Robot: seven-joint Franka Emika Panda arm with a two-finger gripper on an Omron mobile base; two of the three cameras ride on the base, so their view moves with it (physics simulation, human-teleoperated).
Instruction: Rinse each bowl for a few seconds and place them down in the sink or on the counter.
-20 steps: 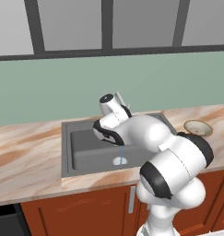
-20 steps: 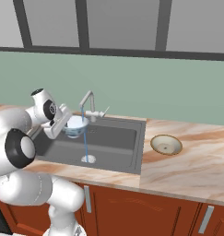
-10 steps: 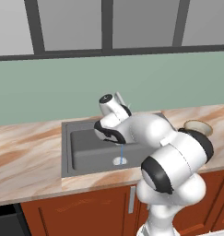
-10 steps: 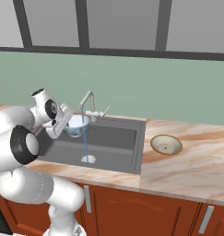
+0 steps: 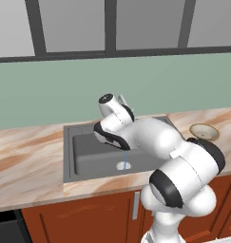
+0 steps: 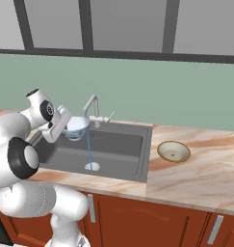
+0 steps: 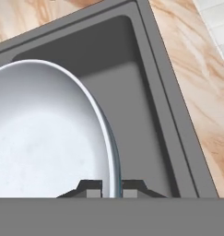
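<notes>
Step in hand, as I read it: rinsing the blue bowl [image 6: 76, 126] under the tap [image 6: 92, 105]. To do it well, hold the bowl level and centred in the stream [image 6: 89, 148], rim up, over the sink [image 6: 137, 161], so runoff falls toward the drain [image 6: 92, 166]; keep the pinch firm, the rim is thin and wet.

End effector [image 7: 111, 189] is clamped on the bowl's rim, one finger inside, one outside. In hand view the bowl fills the left side, rim running up from the fingertips, sink floor to the right.

Right base view: bowl centre-left, just right of the end effector. Tan bowl [image 6: 173, 151] sits on the tabletop [image 6: 200, 169] at right, well apart, not yet rinsed.
</notes>
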